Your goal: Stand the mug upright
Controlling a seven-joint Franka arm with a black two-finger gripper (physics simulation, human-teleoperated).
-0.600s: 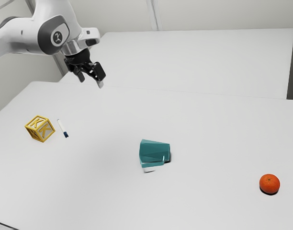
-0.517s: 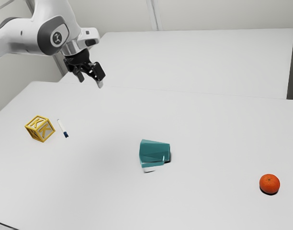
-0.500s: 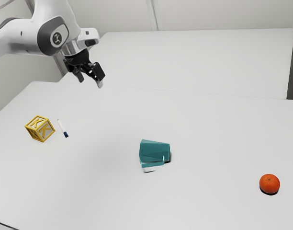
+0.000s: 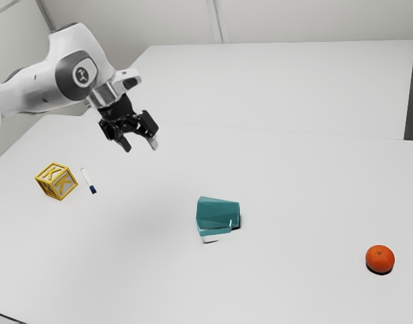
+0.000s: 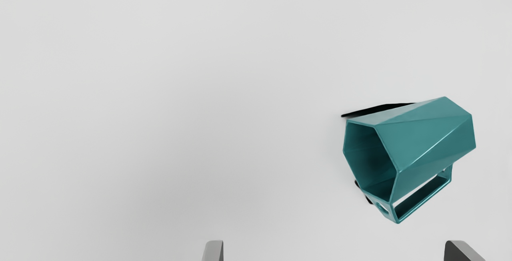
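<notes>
One teal, faceted mug (image 4: 218, 212) lay on its side on the white, smooth surface (image 4: 139, 263), not upright, its single mouth facing the exterior view's left and its one looped handle (image 5: 426, 201) along its flank. One black two-finger gripper (image 4: 140, 146) hung above the surface, its two grey-tipped fingers spread wide with nothing between them, well apart from the mug. Four loose things were on the surface, one of each kind. Toward the exterior view's left sat one yellow-framed block (image 4: 57, 181) with two letter Ks showing, and near it lay one slim white marker (image 4: 89, 181) with one dark blue end. Toward the exterior view's right sat one round orange fruit (image 4: 380, 258). The mug was between that fruit and the pair made by the block and the marker, touching none of the three.
</notes>
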